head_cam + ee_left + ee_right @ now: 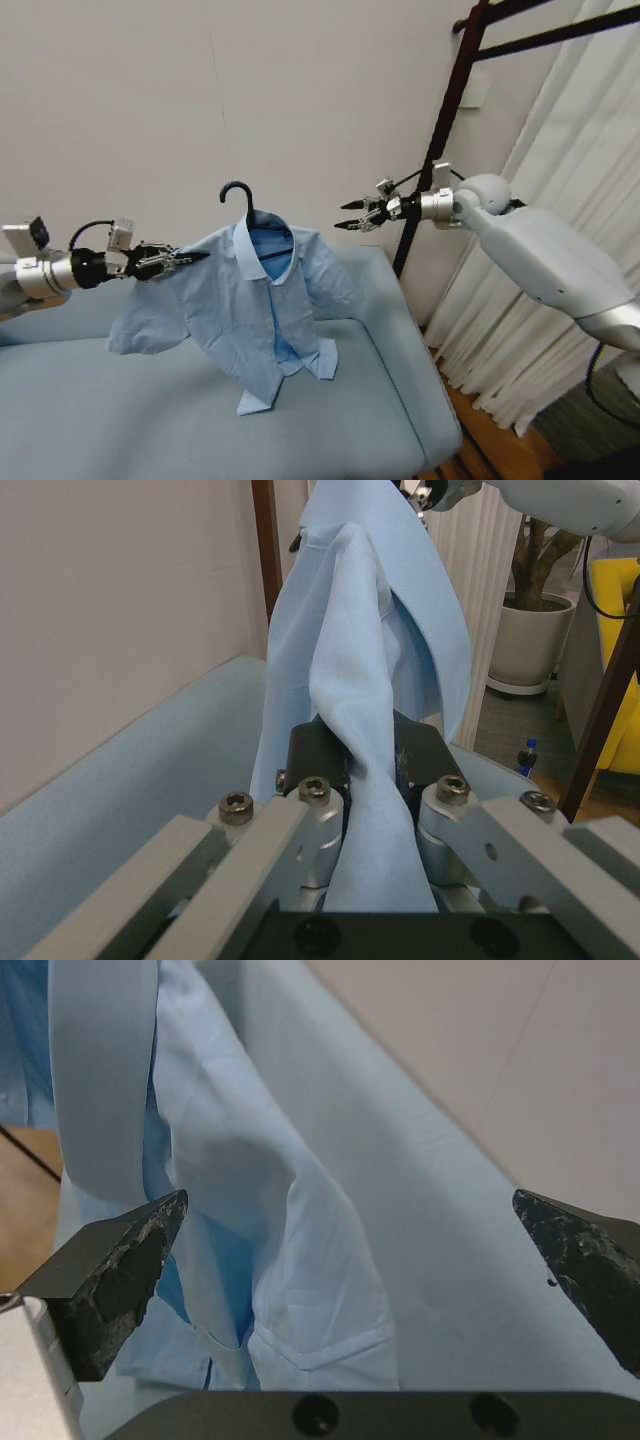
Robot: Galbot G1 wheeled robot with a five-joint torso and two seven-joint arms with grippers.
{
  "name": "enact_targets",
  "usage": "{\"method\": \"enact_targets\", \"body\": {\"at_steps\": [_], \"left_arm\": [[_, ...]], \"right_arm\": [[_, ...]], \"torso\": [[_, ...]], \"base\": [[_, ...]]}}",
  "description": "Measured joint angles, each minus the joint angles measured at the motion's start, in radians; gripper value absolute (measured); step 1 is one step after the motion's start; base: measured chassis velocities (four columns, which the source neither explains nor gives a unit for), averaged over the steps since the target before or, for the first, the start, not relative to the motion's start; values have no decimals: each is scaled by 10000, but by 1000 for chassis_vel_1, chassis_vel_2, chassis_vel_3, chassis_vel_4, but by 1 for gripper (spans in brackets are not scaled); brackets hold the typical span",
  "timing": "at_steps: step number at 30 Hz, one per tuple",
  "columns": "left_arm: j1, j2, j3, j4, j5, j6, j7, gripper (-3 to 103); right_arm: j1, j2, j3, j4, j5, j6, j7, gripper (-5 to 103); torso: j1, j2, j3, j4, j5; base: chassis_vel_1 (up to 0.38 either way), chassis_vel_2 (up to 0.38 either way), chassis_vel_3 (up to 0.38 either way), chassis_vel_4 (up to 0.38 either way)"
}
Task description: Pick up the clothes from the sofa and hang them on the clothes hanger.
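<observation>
Left gripper: jaws closed on a bunched fold of the light-blue short-sleeved shirt at one shoulder. Cloth draped over the pads in the left wrist view, grip point itself hidden. Right gripper: jaws spread wide, nothing between them, near the shirt's other shoulder and clear of it. Shirt held up above the light-blue sofa on a black hanger. Hook exposed above the collar, remainder partly visible through the open collar, otherwise concealed inside the shirt. Lower hem close to the seat cushion, contact not determinable. Dark clothes rack behind the right arm, cut off at the top edge.
</observation>
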Motion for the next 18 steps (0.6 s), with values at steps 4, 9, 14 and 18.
{"method": "enact_targets", "body": {"at_steps": [4, 9, 14, 18], "left_arm": [[-4, 2, -26, -42, -17, 0, 40, 8], [-5, -20, -55, -124, -45, 0, 71, 8], [-5, -27, -64, -185, -64, 1, 80, 8], [0, -57, -64, -227, -70, 7, 85, 8]], "right_arm": [[309, 186, -648, -159, -47, -44, -180, 100], [471, 384, -1010, -275, -28, -133, -258, 100], [516, 375, -1169, -194, 33, -148, -278, 87], [503, 323, -1204, -52, 67, -157, -279, 77]], "torso": [[0, 0, 0, 1, 0], [0, 0, 0, 1, 0], [-1, 0, 0, 0, 1], [-1, 0, 0, 0, 1]], "base": [[0, 0, 0, 0], [0, 0, 0, 0], [0, 0, 0, 0], [0, 0, 0, 0]]}}
